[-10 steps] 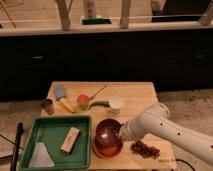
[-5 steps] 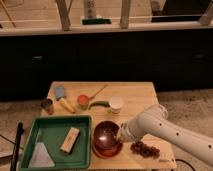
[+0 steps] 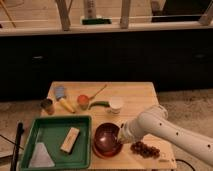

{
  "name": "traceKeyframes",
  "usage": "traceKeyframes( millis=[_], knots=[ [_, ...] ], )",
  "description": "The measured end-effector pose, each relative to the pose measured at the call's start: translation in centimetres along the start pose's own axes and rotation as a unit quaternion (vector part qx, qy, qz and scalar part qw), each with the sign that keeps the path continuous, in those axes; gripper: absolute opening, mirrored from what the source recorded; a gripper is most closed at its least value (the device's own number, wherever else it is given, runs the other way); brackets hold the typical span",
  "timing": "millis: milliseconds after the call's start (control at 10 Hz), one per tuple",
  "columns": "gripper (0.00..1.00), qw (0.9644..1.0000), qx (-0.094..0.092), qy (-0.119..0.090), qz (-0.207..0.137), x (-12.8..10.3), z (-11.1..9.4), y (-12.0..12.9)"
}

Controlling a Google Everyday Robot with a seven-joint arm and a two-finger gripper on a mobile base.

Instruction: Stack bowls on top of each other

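The dark maroon-brown bowl [image 3: 106, 137] sits inside the wider orange-red bowl [image 3: 103, 152], whose rim shows beneath it, near the table's front edge. My gripper [image 3: 120, 132] is at the right rim of the maroon bowl, at the end of the white arm [image 3: 165, 132] that reaches in from the right. The small white cup [image 3: 115, 104] and the small orange cup [image 3: 83, 100] stand farther back on the table.
A green tray [image 3: 55, 145] at the front left holds a tan block [image 3: 70, 139] and a pale wedge [image 3: 41, 155]. A bunch of grapes [image 3: 145, 149] lies right of the bowls. A tin can [image 3: 47, 106], a blue-headed brush [image 3: 62, 96] and a green chili [image 3: 99, 104] lie at the back.
The gripper and arm have stayed at the right rim of the maroon bowl with only a slight shift. The maroon bowl has dropped lower into the orange-red bowl.
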Motion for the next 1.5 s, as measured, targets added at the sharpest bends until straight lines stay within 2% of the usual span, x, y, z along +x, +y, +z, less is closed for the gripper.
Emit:
traceKeyframes(
  millis=[700,1500],
  knots=[
    [0.80,1.0000,0.001,-0.009,-0.005,0.1,0.2,-0.2],
    [0.80,0.9999,0.000,0.007,0.009,0.8,-0.9,-0.2]
  ],
)
